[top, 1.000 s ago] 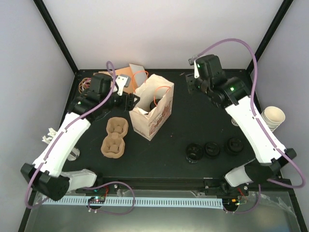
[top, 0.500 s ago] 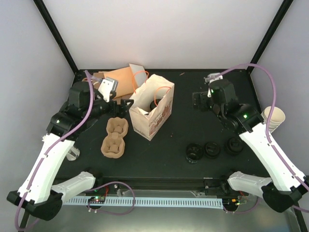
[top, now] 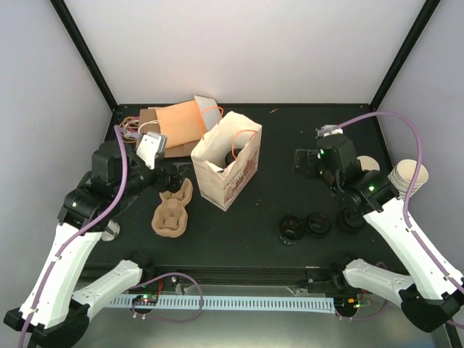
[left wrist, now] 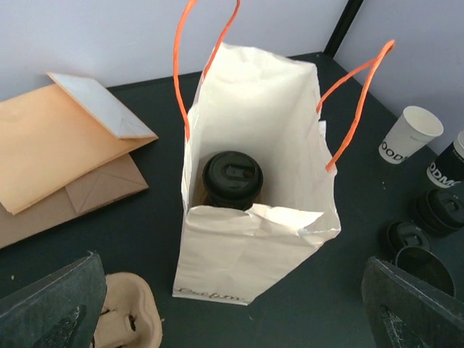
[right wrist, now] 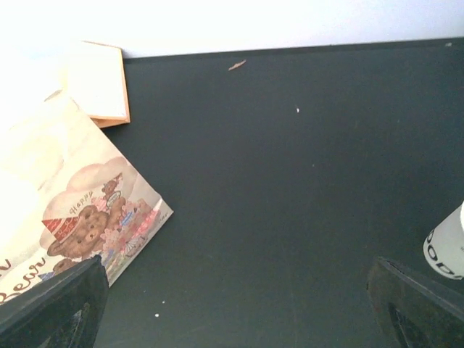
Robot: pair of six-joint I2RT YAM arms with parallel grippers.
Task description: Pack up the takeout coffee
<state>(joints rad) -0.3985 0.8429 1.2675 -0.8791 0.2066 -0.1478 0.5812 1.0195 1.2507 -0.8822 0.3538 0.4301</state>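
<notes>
Left pincer (top: 169,179) hangs spread and empty just left of the bag (top: 229,180), the black-lidded coffee (left wrist: 232,177) stands inside the bag, and the right pincer (top: 299,161) hangs spread and empty well right of the bag, above the table (top: 290,199).

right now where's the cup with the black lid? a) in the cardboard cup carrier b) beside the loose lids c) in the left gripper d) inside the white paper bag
D: the left wrist view looks down into the white paper bag, and the black-lidded cup stands at its bottom.
</notes>
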